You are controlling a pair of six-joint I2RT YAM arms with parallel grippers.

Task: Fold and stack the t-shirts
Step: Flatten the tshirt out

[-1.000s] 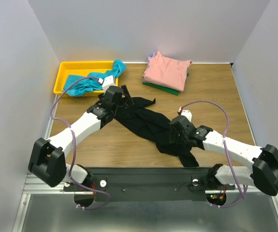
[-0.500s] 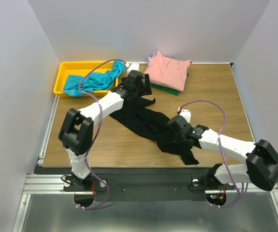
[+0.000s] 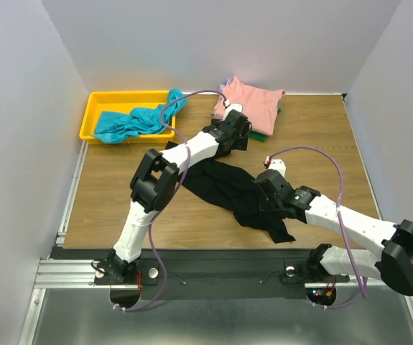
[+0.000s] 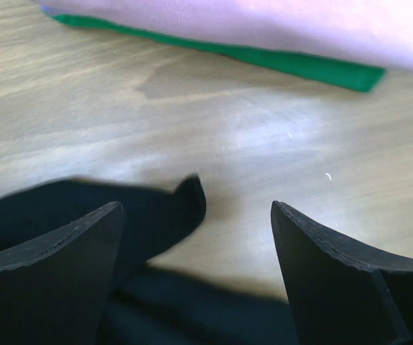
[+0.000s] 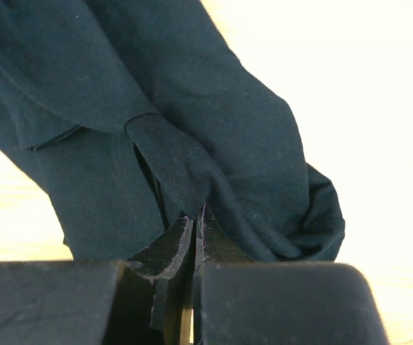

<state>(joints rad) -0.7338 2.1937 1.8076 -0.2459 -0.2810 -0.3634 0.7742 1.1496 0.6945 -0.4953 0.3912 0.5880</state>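
Left wrist view: left gripper (image 4: 194, 215) spread wide, gripping nothing, low over the table (image 4: 285, 144). Black t-shirt (image 4: 145, 215) at the fingertips, partly hidden behind one finger, one pointed corner reaching into the gap. Folded stack (image 4: 263, 21) well beyond the fingertips, green t-shirt (image 4: 299, 66) at its bottom edge. Seen from above, long axis of the black cloth diagonal, from these fingers down to the right gripper (image 5: 194, 226). Right fingers pressed together, pinching a fold at the near end. Likely next: close on the far corner, then draw the ends apart.
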